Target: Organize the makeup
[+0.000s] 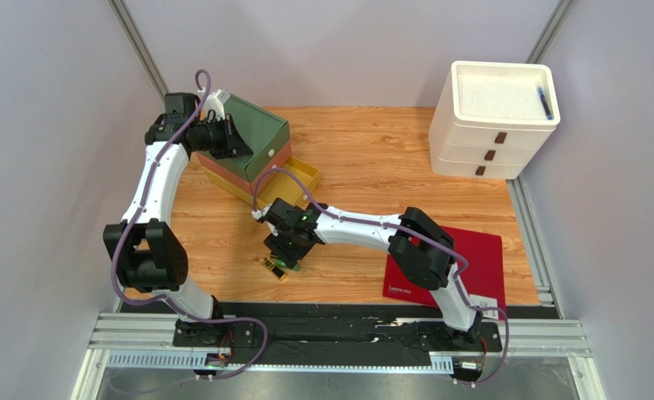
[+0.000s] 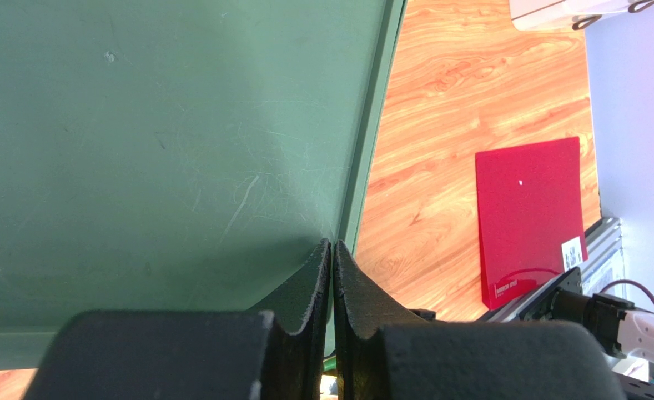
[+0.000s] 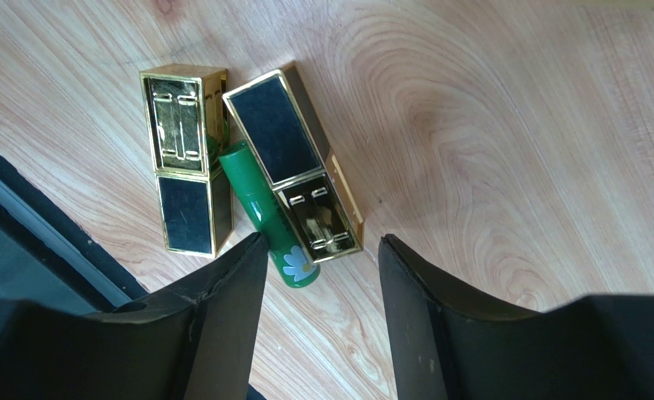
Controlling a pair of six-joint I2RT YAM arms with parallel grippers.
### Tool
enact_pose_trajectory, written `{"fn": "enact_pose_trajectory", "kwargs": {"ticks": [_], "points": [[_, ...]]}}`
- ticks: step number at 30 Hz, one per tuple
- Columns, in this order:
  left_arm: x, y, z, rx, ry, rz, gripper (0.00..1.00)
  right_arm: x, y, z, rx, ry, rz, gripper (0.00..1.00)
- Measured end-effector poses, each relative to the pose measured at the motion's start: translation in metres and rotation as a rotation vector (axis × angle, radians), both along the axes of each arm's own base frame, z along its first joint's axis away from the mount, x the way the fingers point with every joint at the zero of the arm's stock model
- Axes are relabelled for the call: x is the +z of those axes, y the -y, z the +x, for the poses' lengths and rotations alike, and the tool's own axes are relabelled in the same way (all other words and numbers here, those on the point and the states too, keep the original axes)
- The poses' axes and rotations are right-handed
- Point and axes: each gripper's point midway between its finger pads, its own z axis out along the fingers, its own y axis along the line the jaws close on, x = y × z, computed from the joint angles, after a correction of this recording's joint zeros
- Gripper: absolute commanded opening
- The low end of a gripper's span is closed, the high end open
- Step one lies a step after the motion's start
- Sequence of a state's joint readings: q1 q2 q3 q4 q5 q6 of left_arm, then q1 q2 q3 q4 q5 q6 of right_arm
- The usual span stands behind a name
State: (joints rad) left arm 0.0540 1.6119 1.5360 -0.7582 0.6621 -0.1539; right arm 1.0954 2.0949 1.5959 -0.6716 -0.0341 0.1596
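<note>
Right gripper: jaws stand partly open and empty, poised just above the table near its front edge. Below it lie two gold lipstick tubes, each with a dark panel, and a green tube wedged between them, touching both. The green tube's flowered end sits right beside the left-hand finger, and the nearer gold tube's end lies in line with the gap. From the top camera this cluster is mostly hidden under the gripper; only a gold-and-green sliver shows. Left gripper: jaws closed tip to tip at the edge of a green box; whether anything is pinched cannot be told. The box fills most of that wrist view. A yellow drawer stands pulled out below it, contents unreadable. A red sheet lies partly under the right arm.
</note>
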Motion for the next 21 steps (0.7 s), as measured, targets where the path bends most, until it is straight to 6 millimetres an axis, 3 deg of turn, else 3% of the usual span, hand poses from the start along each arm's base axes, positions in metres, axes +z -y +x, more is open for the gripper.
{"fn": "enact_pose_trajectory", "kwargs": {"ticks": [4, 6, 8, 11, 14, 18, 21], "points": [[0.0, 0.0, 0.0, 0.0, 0.0, 0.0, 0.1, -0.002, -0.003, 0.001, 0.0, 0.0, 0.003, 0.49], [0.0, 0.0, 0.0, -0.001, -0.001, -0.001, 0.1, -0.005, -0.006, 0.001, 0.0, -0.003, 0.008, 0.39], [-0.001, 0.0, 0.0, -0.002, -0.002, -0.003, 0.1, -0.007, -0.009, 0.002, -0.004, -0.006, 0.016, 0.21], [-0.001, 0.001, 0.0, -0.004, -0.001, -0.006, 0.1, -0.001, -0.013, 0.005, -0.009, 0.001, 0.042, 0.11], [-0.001, 0.001, 0.0, -0.008, 0.002, -0.011, 0.1, 0.016, -0.02, 0.015, -0.022, 0.037, 0.094, 0.08], [-0.001, 0.002, 0.0, -0.011, 0.008, -0.014, 0.1, 0.0, -0.006, 0.01, -0.03, 0.026, 0.054, 0.07], [-0.001, 0.002, 0.0, -0.013, 0.011, -0.018, 0.1, 0.006, 0.003, 0.009, -0.037, 0.041, 0.046, 0.07]]}}
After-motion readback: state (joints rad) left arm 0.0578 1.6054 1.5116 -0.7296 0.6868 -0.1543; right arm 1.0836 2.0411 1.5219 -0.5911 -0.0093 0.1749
